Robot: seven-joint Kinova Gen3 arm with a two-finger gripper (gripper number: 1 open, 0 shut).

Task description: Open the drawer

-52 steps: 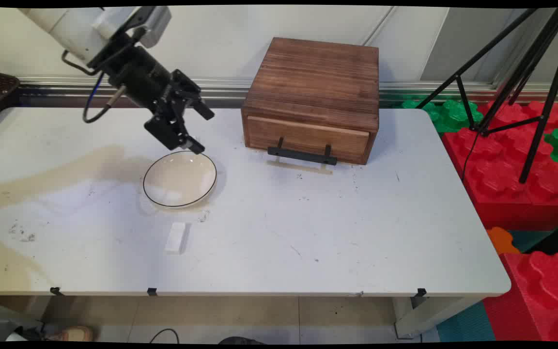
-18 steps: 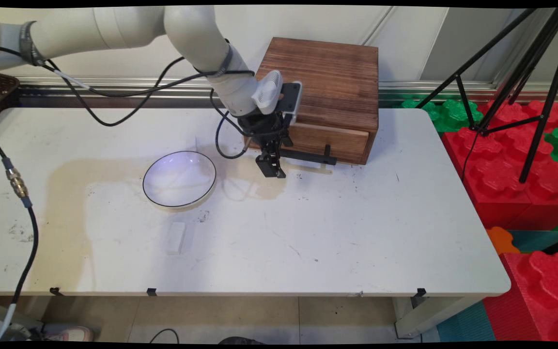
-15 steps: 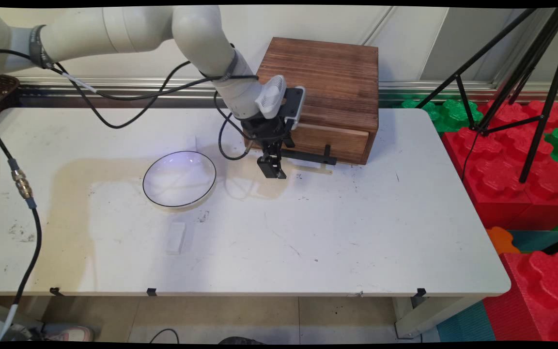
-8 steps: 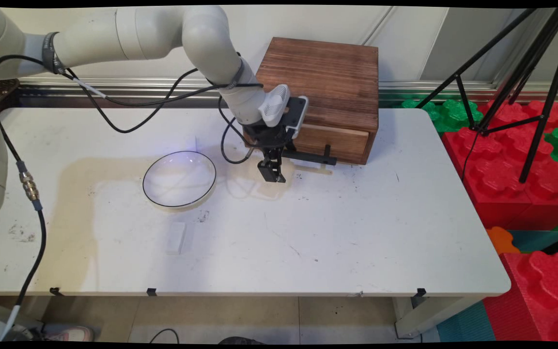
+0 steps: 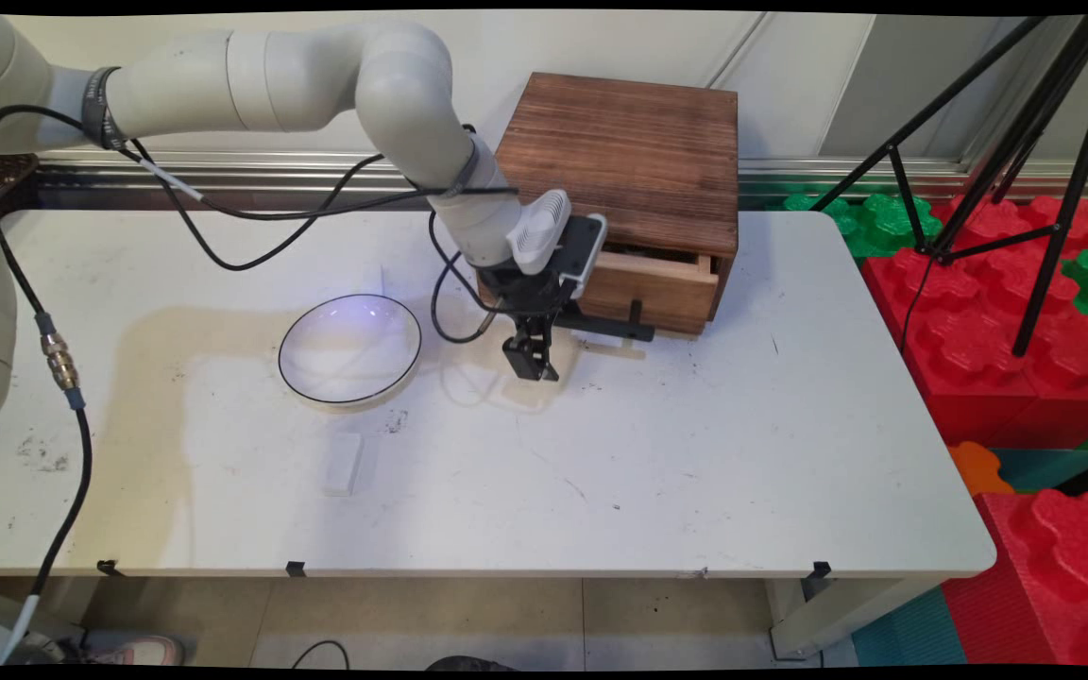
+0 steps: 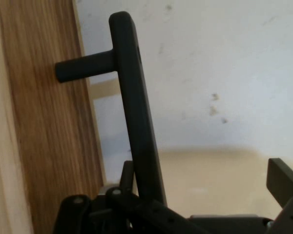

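Observation:
A brown wooden box (image 5: pixel 629 151) stands at the back of the white table (image 5: pixel 695 453). Its drawer (image 5: pixel 662 288) is pulled out a little, with a dark gap showing above its front. My gripper (image 5: pixel 533 354) points down at the left end of the drawer's black bar handle (image 5: pixel 615 327). In the hand view the handle (image 6: pixel 136 112) runs up from between the fingers of my gripper (image 6: pixel 205 175). One finger sits between the bar and the drawer front (image 6: pixel 44 122). The other finger (image 6: pixel 283 178) stands well clear on the far side, so the gripper is open around the bar.
A white plate with a dark rim (image 5: pixel 350 349) lies left of the gripper. A small white block (image 5: pixel 344 463) lies nearer the front edge. Black tripod legs (image 5: pixel 1026 142) and red and green foam blocks (image 5: pixel 1007 312) stand beyond the table's right edge.
The arm swung from above the plate to the drawer handle. Over the last second the gripper moved toward the table's near side and the drawer slid out with it.

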